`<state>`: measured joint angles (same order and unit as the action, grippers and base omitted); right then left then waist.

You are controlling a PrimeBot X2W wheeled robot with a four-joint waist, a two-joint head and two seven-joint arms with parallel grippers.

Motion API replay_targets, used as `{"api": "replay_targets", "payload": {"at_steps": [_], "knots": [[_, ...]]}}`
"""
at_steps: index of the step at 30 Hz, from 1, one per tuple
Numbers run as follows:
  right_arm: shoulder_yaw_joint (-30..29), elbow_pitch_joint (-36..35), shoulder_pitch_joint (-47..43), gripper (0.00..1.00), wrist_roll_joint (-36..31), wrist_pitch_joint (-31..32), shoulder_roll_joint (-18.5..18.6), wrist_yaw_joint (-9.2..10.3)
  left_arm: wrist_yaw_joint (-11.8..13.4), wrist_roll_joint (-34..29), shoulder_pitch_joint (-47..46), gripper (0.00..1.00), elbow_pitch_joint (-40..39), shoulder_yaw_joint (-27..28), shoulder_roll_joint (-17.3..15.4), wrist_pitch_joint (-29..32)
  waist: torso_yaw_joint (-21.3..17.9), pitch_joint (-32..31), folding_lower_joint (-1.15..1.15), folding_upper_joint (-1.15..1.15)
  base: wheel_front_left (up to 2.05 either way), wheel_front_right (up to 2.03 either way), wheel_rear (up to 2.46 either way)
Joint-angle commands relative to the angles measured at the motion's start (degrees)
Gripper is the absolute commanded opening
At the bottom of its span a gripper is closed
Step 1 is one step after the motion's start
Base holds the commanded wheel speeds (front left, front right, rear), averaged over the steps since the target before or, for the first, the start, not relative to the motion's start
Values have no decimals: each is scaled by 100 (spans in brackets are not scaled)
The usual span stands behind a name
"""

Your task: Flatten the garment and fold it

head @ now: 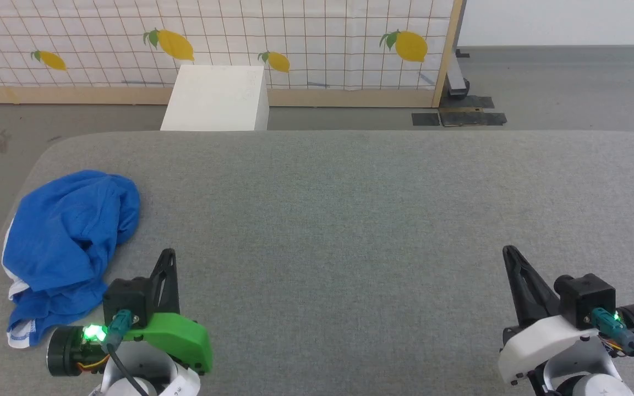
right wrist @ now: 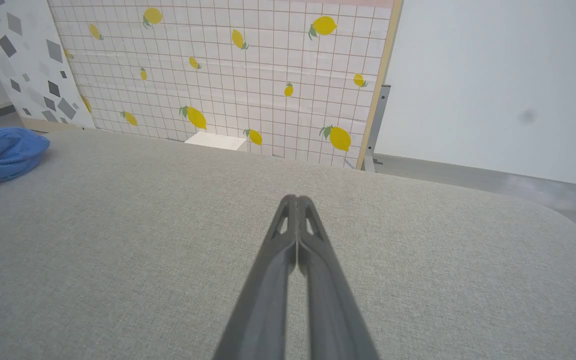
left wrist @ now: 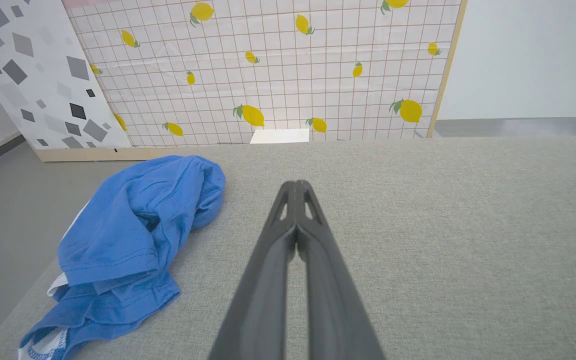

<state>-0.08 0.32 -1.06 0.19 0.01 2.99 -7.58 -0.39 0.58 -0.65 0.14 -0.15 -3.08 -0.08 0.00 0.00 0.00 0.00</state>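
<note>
The grey padded surface (head: 350,209) carries the garment (head: 69,242), bunched at its left edge. Left gripper (head: 168,254) and right gripper (head: 508,252): fingers pressed together, empty. Flattening is not yet begun; the next move calls for opening the fingers and reaching the heap.

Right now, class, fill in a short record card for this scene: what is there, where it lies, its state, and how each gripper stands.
table: grey, padded, rounded corners
garment: blue with white trim, crumpled in a heap near the table's left edge
left gripper: shut, holding nothing, fingers just right of the garment and apart from it
right gripper: shut, holding nothing, over bare table far from the garment
behind the table: white box, lemon-print screen
task state: not yet flattened or folded
</note>
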Motion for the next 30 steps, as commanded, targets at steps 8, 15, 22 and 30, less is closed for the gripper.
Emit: {"api": "replay_targets", "payload": {"at_steps": [8, 15, 22, 30], "knots": [[8, -32, 106, 0, -19, -1, -12, 9, 39, -58, 65, 0, -14, 15, 21, 8, 0, 0, 0, 0, 0, 0, 0], [-4, 7, -3, 100, 4, -25, 1, 0, 12, 24, -3, 100, 13, -41, -1, -25, 0, 1, 0, 0, 0, 0, 0], [-24, 21, 5, 100, 17, -110, 0, 1, 60, 103, -24, 100, 73, -123, 0, -109, 1, 3, 0, 0, 0, 0, 0], [-52, 25, 8, 100, 36, -205, -1, 1, 121, 185, -43, 100, 128, -210, 2, -204, 4, 1, 0, 0, 0, 0, 0]]}}
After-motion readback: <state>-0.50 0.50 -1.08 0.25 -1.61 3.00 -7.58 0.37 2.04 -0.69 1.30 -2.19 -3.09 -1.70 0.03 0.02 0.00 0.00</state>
